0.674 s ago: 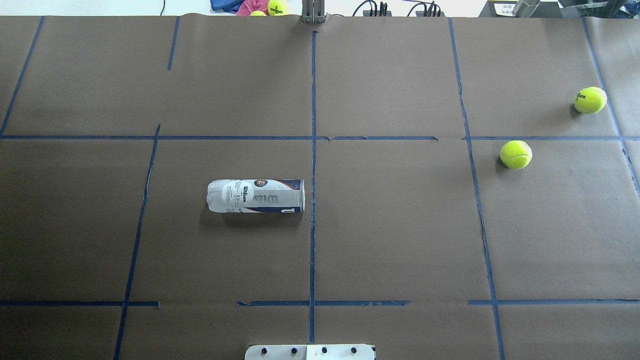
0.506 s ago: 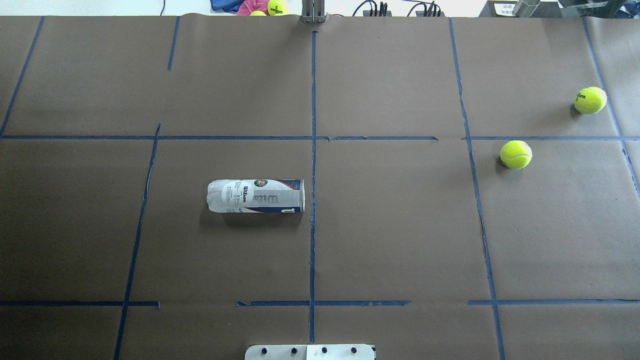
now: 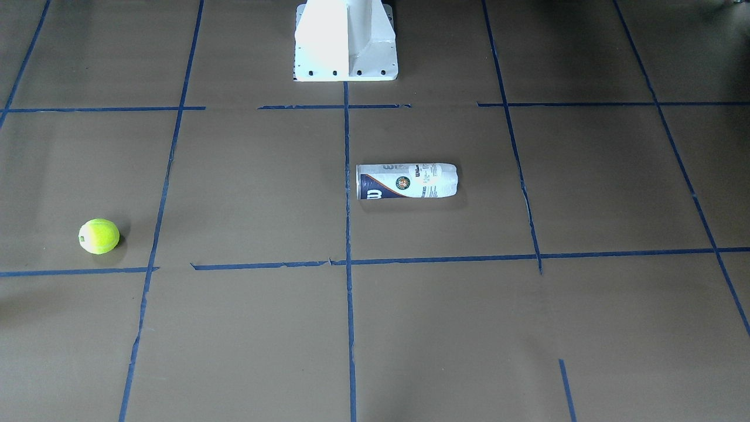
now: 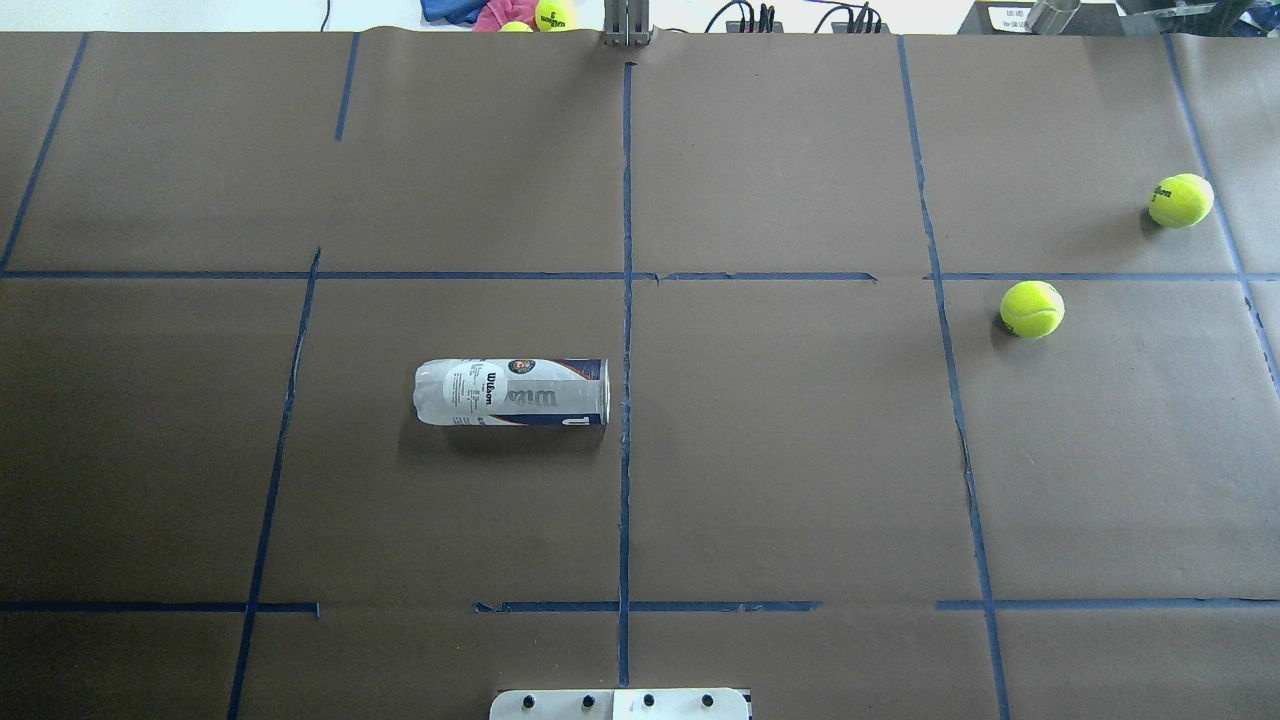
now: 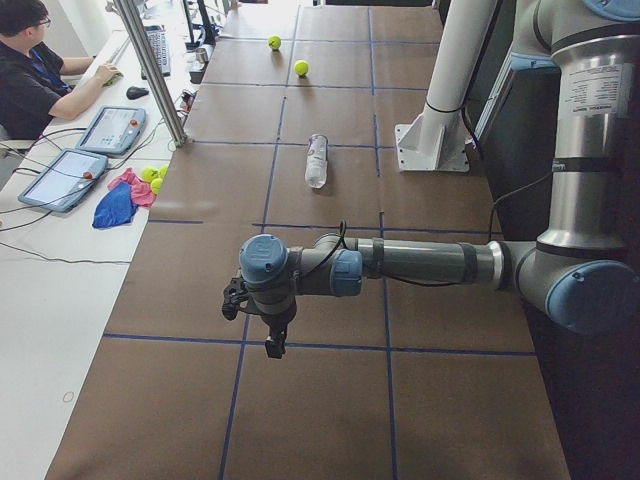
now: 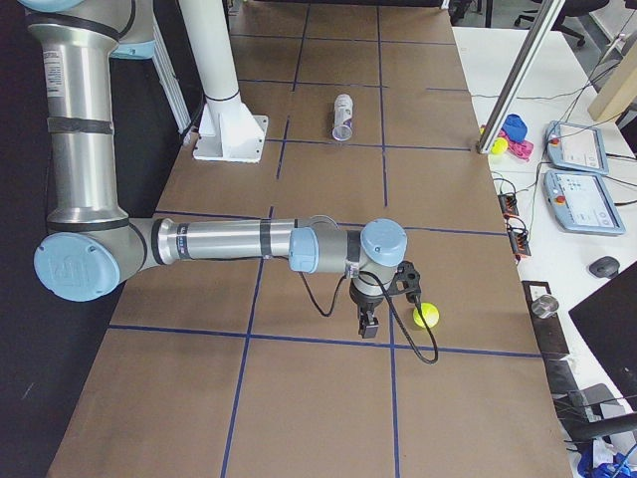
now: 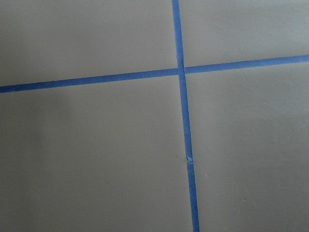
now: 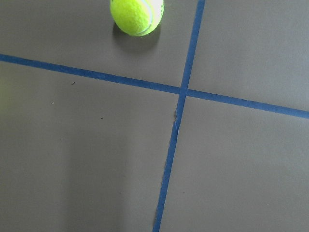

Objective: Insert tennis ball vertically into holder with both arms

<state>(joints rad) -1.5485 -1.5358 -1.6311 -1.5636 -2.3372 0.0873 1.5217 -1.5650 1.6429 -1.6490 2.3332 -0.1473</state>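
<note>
The holder [image 4: 512, 392], a clear Wilson can, lies on its side left of the table's middle; it also shows in the front view [image 3: 406, 181]. One tennis ball [image 4: 1032, 308] rests at the right, a second tennis ball [image 4: 1181, 200] farther right. My left gripper [image 5: 272, 345] hangs over bare paper at the table's left end, far from the can. My right gripper [image 6: 367, 327] hangs at the right end, close to a ball [image 6: 426, 316], which shows at the top of the right wrist view [image 8: 137, 14]. I cannot tell whether either gripper is open or shut.
The white pedestal base [image 3: 345, 41] stands at the near edge. A metal post [image 4: 627, 25] rises at the far edge. Cloths and spare balls [image 4: 553, 14] lie on the side table beyond it. An operator [image 5: 30, 70] sits there with tablets.
</note>
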